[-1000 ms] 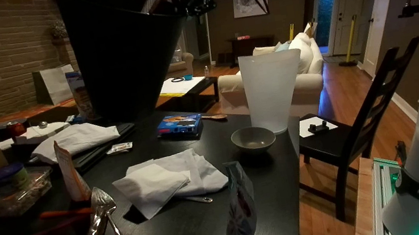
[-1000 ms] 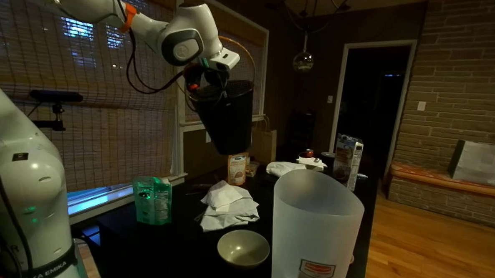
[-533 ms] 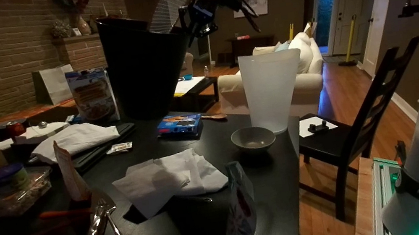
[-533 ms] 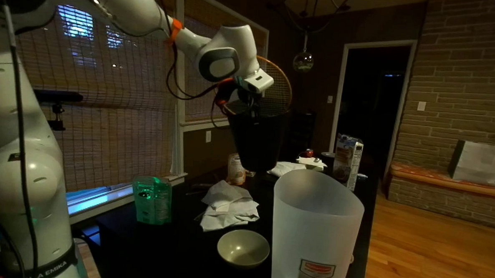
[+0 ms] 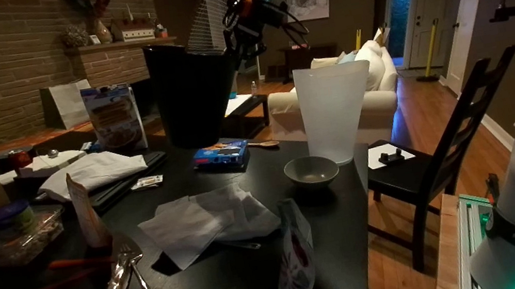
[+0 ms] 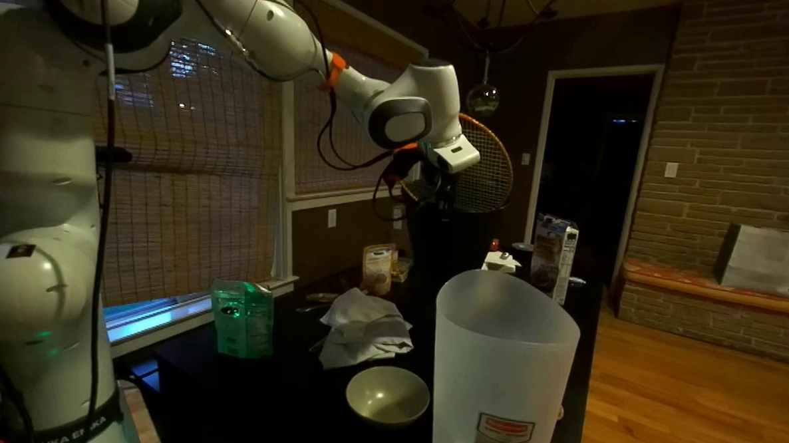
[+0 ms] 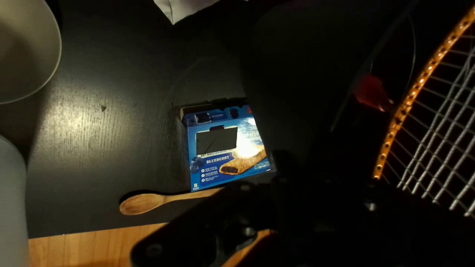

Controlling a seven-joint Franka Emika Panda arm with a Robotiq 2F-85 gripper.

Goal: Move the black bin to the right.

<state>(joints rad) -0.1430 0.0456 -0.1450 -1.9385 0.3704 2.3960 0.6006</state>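
- Black bin + gripper appear lower & nearer blue box vs prev frame.
- Bin now right by blue box, slight tilt; base contact w/ table unclear.
- Gripper clamped on bin rim; racket sticks up out of bin.
- Step prob. carry/set-down: go slow, clear blue box 1st, level base, mind racket sway, release only once base's flat.

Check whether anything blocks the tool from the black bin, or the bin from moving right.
Nothing visible stands between the tool and the black bin; the tool grips its rim. The exact goal is unmarked, but in the wrist view the bin partly hides the blue box, which could obstruct setting it down there.
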